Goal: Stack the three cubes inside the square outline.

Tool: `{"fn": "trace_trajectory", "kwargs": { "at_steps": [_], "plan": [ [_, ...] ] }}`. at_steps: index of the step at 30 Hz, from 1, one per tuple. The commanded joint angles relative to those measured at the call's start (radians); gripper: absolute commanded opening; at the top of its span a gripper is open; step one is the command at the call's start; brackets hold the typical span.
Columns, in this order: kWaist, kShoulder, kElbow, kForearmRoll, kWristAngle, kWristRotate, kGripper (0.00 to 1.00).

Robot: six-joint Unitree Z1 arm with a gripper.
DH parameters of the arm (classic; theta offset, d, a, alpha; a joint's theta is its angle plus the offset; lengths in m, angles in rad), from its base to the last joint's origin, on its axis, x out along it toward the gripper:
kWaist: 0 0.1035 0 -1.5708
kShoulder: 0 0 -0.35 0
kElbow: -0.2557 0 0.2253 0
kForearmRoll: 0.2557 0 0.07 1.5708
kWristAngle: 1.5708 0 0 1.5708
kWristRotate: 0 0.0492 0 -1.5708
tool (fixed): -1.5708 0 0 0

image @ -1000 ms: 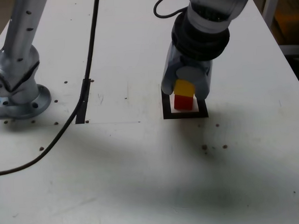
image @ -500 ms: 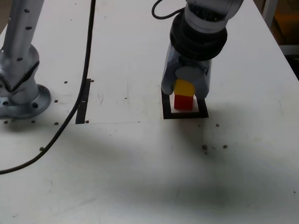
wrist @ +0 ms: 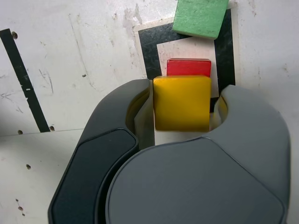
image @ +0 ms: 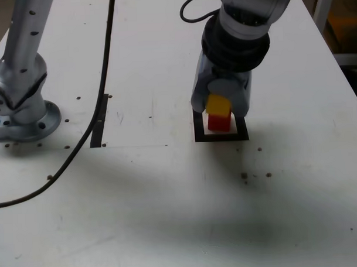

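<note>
White tabletop (image: 168, 186) fills your exterior view, scuffed and dotted with small holes; the arm's grey base (image: 22, 112) stands at that view's left, with a black cable (image: 90, 128) trailing past a straight black tape strip (image: 99, 121); your gripper (image: 218, 106) hangs over the square outline (image: 221, 136), its jaws opening around the yellow cube (image: 218, 105); that cube sits directly above the red cube (image: 218, 123), which rests on the white middle of the outline; whether the two touch, you cannot tell; in your wrist view the green cube (wrist: 200, 17) lies across the outline's black border, just beyond the red one.
</note>
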Motion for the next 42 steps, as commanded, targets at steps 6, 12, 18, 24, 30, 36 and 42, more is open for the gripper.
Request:
{"fn": "trace_trajectory", "kwargs": {
  "at_steps": [6,12,18,24,30,36,42],
  "plan": [
    [0.002,-0.014,0.013,-0.009,0.002,-0.008,0.97],
    [0.002,-0.063,0.029,0.015,0.024,-0.035,1.00],
    [0.032,-0.169,0.044,0.087,0.098,-0.010,1.00],
    [0.128,-0.170,0.040,0.067,0.123,0.112,0.99],
    [0.197,-0.091,0.025,0.013,0.119,0.211,0.99],
    [0.202,-0.013,-0.013,0.008,0.110,0.234,0.98],
    [0.205,0.037,-0.026,0.000,0.104,0.236,0.96]
  ]
}}
